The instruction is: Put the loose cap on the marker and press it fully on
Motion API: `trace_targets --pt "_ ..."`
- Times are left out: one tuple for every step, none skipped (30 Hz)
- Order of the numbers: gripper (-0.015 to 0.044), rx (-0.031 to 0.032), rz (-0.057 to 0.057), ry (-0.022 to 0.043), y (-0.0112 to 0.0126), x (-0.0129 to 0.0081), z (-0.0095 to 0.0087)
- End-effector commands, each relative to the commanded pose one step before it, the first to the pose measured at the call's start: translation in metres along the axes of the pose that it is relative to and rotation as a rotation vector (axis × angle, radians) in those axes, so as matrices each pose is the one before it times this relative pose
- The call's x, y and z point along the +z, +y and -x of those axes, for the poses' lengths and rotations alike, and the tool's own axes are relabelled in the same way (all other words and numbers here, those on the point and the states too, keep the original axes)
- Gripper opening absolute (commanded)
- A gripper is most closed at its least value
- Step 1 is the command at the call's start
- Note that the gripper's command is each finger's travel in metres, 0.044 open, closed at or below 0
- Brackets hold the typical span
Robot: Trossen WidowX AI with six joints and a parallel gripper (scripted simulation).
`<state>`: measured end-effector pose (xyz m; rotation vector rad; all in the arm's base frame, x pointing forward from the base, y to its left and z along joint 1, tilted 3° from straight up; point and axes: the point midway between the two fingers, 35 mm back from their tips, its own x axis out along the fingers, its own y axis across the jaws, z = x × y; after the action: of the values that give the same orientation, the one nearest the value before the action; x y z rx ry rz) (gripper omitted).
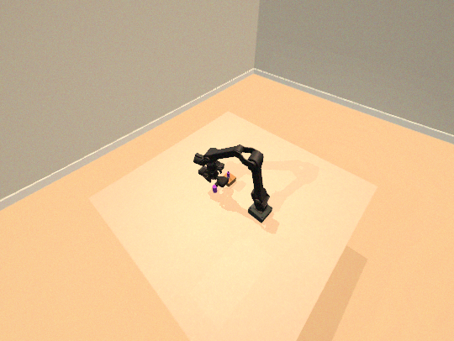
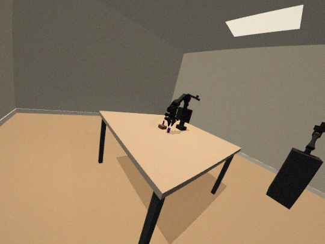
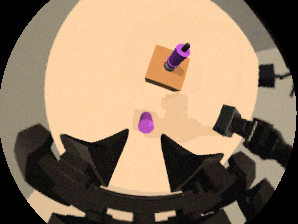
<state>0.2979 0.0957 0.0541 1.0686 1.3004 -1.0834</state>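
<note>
From the top and exterior views you get the cap (image 1: 214, 188) and the marker (image 1: 228, 174) only as tiny purple specks beside the holder block (image 1: 231, 180), too small to read their shape. The arm's wrist covers part of the holder block in the top view, and the gripper (image 1: 212, 176) fingertips blur into one dark mass there. In the wrist view the round lens edge cuts off the arm links right of the holder block (image 3: 165, 68), and the lower desk (image 3: 93, 63).

Tan table (image 2: 180, 168) on dark legs, grey walls, ceiling light panel (image 2: 265, 21) — black box (image 2: 293, 177) floating at right
</note>
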Motion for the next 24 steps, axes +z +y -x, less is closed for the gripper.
trace_targets --pt "0.0248 -0.00199 -0.0022 -0.00516 0.00006 0.00102 -0.00692" --pt "0.0248 0.0 0.0 0.0 0.00011 0.0 -0.00163" --pt "0.0248 0.0 0.0 0.0 0.0001 0.0 -0.00163" --pt "0.0248 0.0 0.0 0.0 0.00009 0.0 -0.00163" --pt "0.0248 0.0 0.0 0.0 0.00008 0.0 -0.00163" --pt "0.0248 0.0 0.0 0.0 0.00008 0.0 -0.00163" --pt "0.0248 0.0 0.0 0.0 0.00007 0.0 -0.00162" --pt "0.0248 0.0 0.0 0.0 0.00006 0.0 -0.00162" --pt "0.0248 -0.00023 0.0006 0.00018 0.0 -0.00002 -0.00165" --pt "0.0248 -0.00023 0.0006 0.00018 -0.00001 -0.00002 -0.00165" --pt "0.0248 -0.00023 0.0006 0.00018 -0.00002 -0.00002 -0.00165" --pt "0.0248 -0.00023 0.0006 0.00018 -0.00003 -0.00002 -0.00165" --pt "0.0248 -0.00023 0.0006 0.00018 -0.00004 -0.00001 -0.00164" --pt "0.0248 -0.00024 0.0006 0.00018 -0.00005 -0.00001 -0.00164" --pt "0.0248 -0.00024 0.0006 0.00018 -0.00006 -0.00001 -0.00164" --pt "0.0248 -0.00022 0.0005 0.00017 -0.00006 -0.00001 -0.00164" --pt "0.0248 -0.00016 0.0004 0.00011 -0.00006 0.0 -0.00163" --pt "0.0248 -0.00016 0.0003 0.00011 -0.00007 0.0 -0.00162" --pt "0.0248 0.00013 -0.0004 -0.00012 -0.00002 0.00004 -0.00157" --pt "0.0248 0.00013 -0.0004 -0.00012 -0.00003 0.00004 -0.00158" --pt "0.0248 0.00013 -0.0004 -0.00012 -0.00004 0.00004 -0.00158" --pt "0.0248 0.00013 -0.0004 -0.00012 -0.00005 0.00004 -0.00158" --pt "0.0248 0.00013 -0.0004 -0.00012 -0.00006 0.00004 -0.00157" --pt "0.0248 0.00013 -0.0004 -0.00012 -0.00006 0.00004 -0.00157"
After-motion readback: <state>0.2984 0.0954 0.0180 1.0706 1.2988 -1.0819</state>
